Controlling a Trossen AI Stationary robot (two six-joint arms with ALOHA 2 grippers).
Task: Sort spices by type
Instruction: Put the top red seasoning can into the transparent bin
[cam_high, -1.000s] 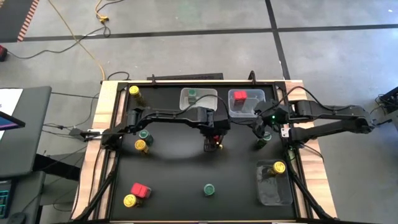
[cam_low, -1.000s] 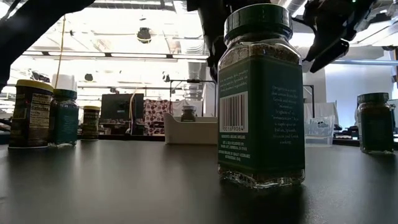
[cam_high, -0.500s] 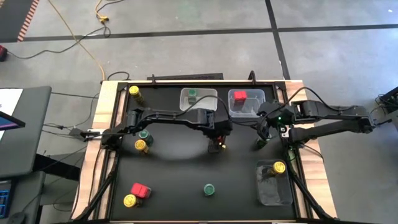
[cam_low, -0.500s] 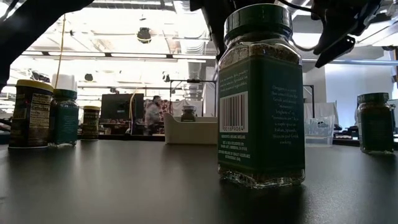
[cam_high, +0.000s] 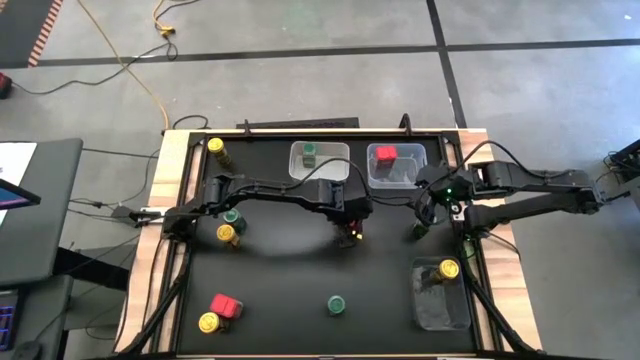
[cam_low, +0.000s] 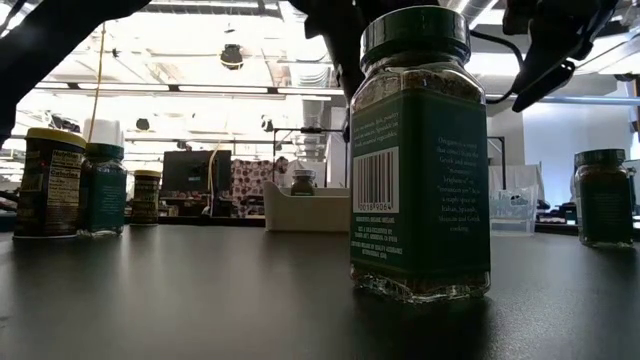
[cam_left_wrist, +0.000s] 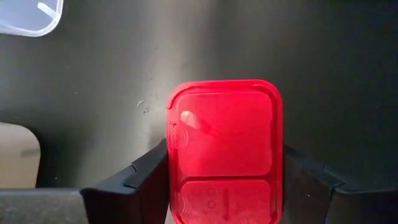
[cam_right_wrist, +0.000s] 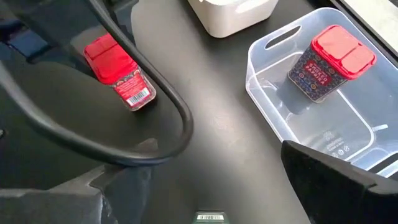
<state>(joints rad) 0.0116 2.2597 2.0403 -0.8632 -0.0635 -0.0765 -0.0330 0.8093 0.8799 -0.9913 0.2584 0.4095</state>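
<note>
A red boxy spice container (cam_right_wrist: 118, 73) stands upright on the black table (cam_high: 290, 270) near its middle. My left gripper (cam_left_wrist: 224, 152) hangs over it, open and pointing steeply down. Its two fingers stand on either side of the red lid (cam_left_wrist: 224, 124). My right gripper (cam_right_wrist: 205, 205) is open above the table's right part (cam_high: 430, 207), with a green-lidded jar (cam_high: 418, 231) just below it. Nothing is between its fingers. Another green-lidded jar (cam_low: 420, 150) stands close in the low view. My left gripper comes at the red container from above, one finger (cam_left_wrist: 146, 177) beside each side of its lid. I cannot tell whether the fingers touch the lid. The container stands on its base on the table.
Along the far edge are a white bin (cam_high: 325, 165) holding a green-lidded jar and a clear bin (cam_high: 395, 172) holding a red container (cam_right_wrist: 329, 59). A clear bin (cam_high: 440, 300) at the near right holds a yellow-lidded jar. More jars stand on the left and near side.
My left gripper has come down a little over the red container, which has stayed where it was on the table.
</note>
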